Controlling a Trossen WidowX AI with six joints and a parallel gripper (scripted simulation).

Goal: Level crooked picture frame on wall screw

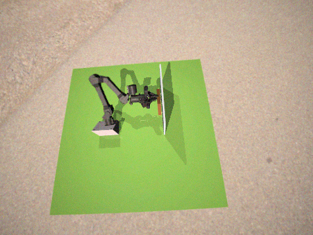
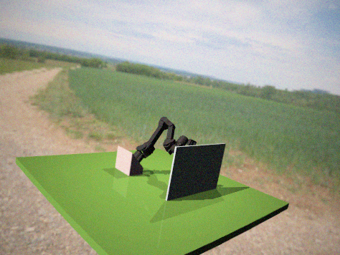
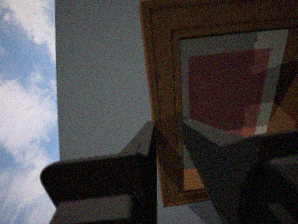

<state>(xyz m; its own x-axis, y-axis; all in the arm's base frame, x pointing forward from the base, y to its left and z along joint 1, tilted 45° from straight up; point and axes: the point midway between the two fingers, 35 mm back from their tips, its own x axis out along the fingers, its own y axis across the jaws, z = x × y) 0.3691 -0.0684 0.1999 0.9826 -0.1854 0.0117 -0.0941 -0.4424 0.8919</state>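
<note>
The wooden picture frame [image 1: 160, 109] [image 3: 160, 60] hangs before the grey wall panel [image 1: 164, 125] [image 2: 197, 172] [image 3: 100, 75]. It surrounds a dark red picture [image 3: 225, 90]. In the wrist view its near side bar slants a little against the panel's edge, its lower end further right. My gripper [image 1: 157, 97] [image 3: 165, 123] is shut on this side bar, one finger on each side, above the lower corner. The far side of the frame is only partly in the wrist view. The screw and the notched strip are hidden. The exterior camera sees only the panel's back, which hides frame and fingers.
The panel stands upright on the green table top [image 1: 132, 171] [image 2: 90, 200]. The arm's base block [image 1: 105, 132] [image 2: 123, 161] stands on the frame's side of the panel. The arm reaches from it to the frame, and shadows fall on the table and the panel.
</note>
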